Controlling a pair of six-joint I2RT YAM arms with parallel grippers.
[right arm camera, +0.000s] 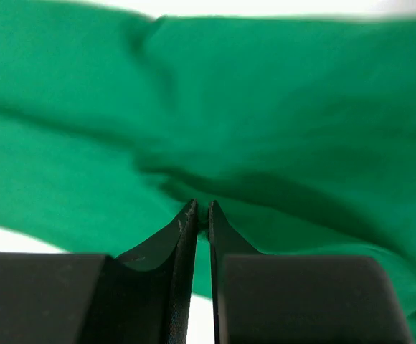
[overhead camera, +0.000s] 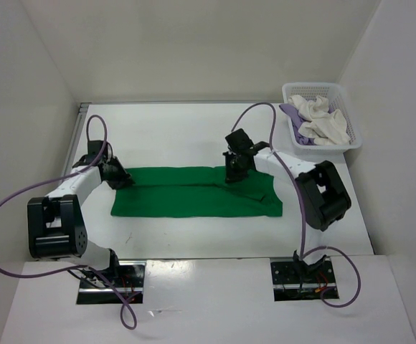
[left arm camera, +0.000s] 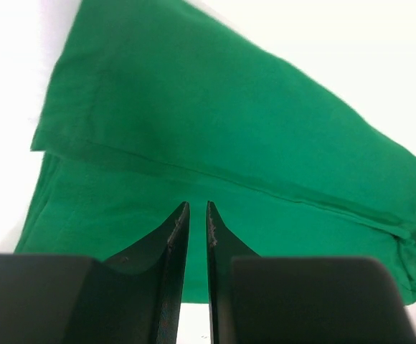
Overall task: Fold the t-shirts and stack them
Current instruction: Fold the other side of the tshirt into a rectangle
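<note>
While the left tool and right tool are shut over the green shirt lying mid-worktop, a lengthwise fold seems underway, calling for an even pull toward the near edge.

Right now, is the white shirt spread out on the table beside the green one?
No, the white shirt is bunched up in the basket at the far right, apart from the green shirt.

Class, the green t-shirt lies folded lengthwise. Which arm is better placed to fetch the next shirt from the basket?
Probably right. The basket stands in the far right corner, nearer the right claw; the left claw is at the left end of the green t-shirt.
</note>
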